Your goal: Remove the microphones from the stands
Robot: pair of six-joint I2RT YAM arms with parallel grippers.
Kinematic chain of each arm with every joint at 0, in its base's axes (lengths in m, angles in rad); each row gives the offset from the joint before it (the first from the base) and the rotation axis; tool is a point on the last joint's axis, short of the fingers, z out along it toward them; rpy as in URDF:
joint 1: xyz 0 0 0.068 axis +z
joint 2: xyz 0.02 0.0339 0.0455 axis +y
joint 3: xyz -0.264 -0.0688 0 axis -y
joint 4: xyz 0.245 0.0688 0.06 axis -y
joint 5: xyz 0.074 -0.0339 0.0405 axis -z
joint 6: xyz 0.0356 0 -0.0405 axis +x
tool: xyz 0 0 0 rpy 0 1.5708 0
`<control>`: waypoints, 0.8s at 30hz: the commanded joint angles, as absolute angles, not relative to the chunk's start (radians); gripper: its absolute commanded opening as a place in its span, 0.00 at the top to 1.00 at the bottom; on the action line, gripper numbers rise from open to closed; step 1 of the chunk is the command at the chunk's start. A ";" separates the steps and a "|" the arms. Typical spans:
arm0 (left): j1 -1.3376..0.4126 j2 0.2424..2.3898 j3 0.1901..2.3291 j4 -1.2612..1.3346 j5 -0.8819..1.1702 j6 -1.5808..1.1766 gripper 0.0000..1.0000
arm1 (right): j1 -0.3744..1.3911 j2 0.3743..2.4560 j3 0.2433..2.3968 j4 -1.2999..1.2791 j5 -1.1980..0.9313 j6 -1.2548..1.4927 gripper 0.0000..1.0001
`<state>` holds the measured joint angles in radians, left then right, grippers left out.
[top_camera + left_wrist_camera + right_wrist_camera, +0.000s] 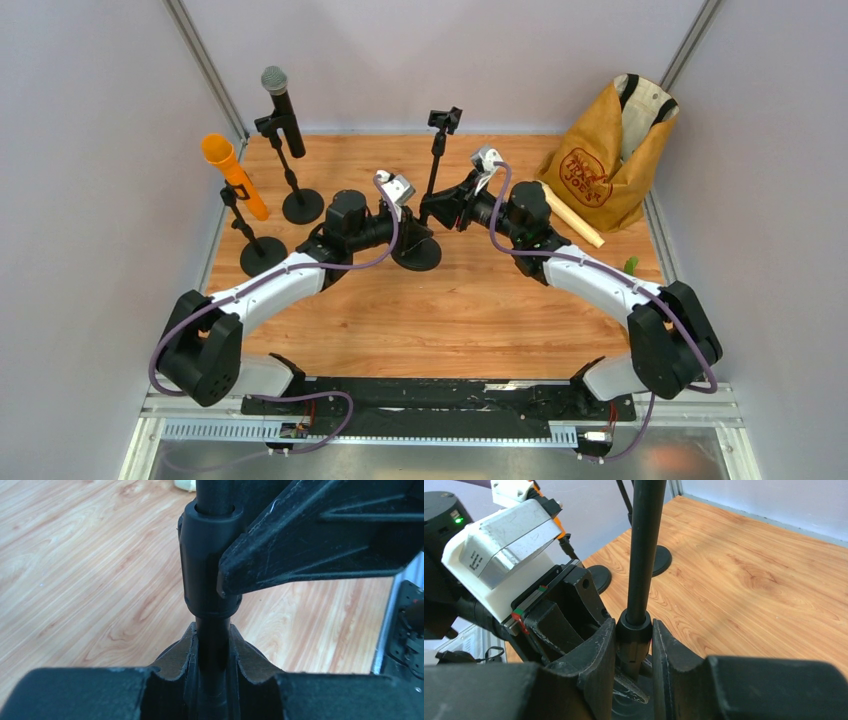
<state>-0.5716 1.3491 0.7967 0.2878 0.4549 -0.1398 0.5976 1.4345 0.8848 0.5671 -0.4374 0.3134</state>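
At far left of the top view, an orange microphone (229,170) is seen clipped, tilted, in a short stand (262,255). Just right of it, a black microphone (281,105) with a grey mesh head is held in a taller stand (302,205). Both stands are set on the wooden bench (450,310), upper left, well apart from both arms.

At mid frame, the left gripper (415,232) is narrowed onto the pole of the centre stand (434,180), partway up, well above the round base (417,256). In the left wrist view the pole is seen pinched between both fingers, right under a thick black collar (207,560). The clip (446,119) on top of this stand is seen empty.

From the right, the right gripper (440,210) is closed on the same pole, just above the left one. In the right wrist view its fingers are pressed on either side of the collar.

At upper right, a brown paper bag (610,150) is stood in the corner, with a wooden stick (575,215) lying against its lower left side.
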 commanded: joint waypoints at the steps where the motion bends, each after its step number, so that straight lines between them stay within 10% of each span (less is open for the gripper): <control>1: -0.573 1.263 0.803 0.424 0.747 -0.130 1.00 | 0.566 1.399 0.870 0.655 -0.595 0.274 0.95; 19: -0.543 1.230 0.752 0.562 0.967 -0.221 1.00 | 0.508 1.315 0.830 0.776 -0.880 0.290 0.91; 24: -0.540 1.234 0.744 0.578 0.965 -0.227 1.00 | 0.506 1.315 0.834 0.757 -0.858 0.278 0.72</control>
<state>-0.5377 1.2812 0.7334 0.4595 0.8890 -0.2005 0.5182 1.3315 0.8318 0.7235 -0.8692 0.3126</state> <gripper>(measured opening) 0.251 0.294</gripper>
